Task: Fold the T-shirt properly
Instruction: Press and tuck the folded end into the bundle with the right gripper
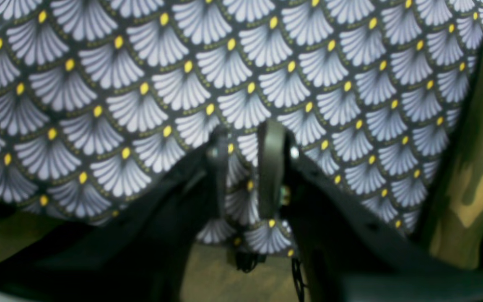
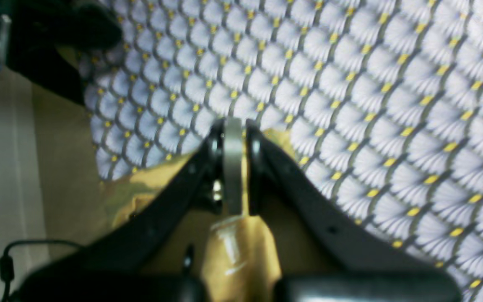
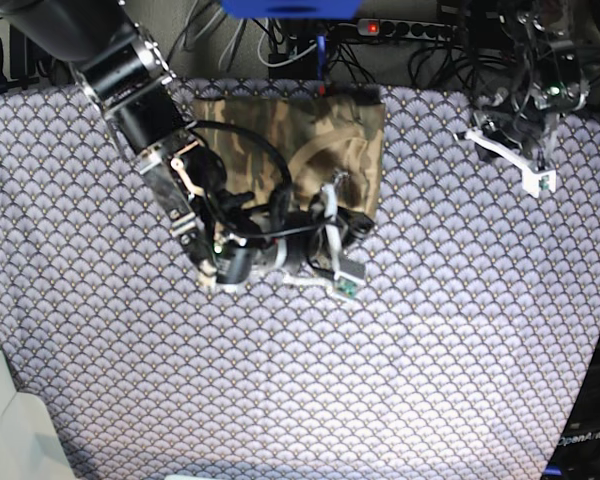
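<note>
T-shirt [image 3: 280,135] hem sits pinched in the clenched right gripper [image 3: 332,222] at six o'clock; thin hold may slip.

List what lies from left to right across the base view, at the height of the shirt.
Bare tablecloth → right arm → T-shirt → bare tablecloth again → left gripper raised near the right edge.
</note>
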Available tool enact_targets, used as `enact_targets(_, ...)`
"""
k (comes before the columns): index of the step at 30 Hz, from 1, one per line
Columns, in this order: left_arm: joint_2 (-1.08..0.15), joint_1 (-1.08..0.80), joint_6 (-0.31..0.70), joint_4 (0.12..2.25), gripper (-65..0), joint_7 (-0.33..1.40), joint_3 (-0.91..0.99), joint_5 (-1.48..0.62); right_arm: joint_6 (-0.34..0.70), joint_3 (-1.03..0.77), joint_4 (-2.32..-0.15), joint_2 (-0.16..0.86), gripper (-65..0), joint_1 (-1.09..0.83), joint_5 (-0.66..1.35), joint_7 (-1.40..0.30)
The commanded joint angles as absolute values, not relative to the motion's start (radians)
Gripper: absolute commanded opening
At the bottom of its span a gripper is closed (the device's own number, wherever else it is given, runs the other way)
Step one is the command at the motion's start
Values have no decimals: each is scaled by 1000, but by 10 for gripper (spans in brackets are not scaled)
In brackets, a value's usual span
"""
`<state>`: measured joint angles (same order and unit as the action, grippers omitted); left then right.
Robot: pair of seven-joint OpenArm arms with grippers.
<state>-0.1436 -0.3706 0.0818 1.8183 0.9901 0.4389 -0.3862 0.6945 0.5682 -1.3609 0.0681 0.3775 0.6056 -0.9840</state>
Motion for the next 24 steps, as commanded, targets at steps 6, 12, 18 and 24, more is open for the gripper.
enact_targets(6, -151, -366, 85, 1833, -529, 975, 443, -392, 698, 561, -1320, 79, -586, 409, 625, -983)
enact_targets(12, -150, -358, 85, 1833, -529, 975, 441, -392, 698, 538, -1257, 84, -402, 418, 631, -989)
enact_targets(18, -150, -358, 85, 1833, -529, 975, 441, -392, 698, 513, -1259, 84, -375, 414, 679, -990)
enact_targets(24, -148, -355, 85, 1831, -529, 974, 441, -392, 698, 515, -1340, 85, -375, 417, 743, -1058)
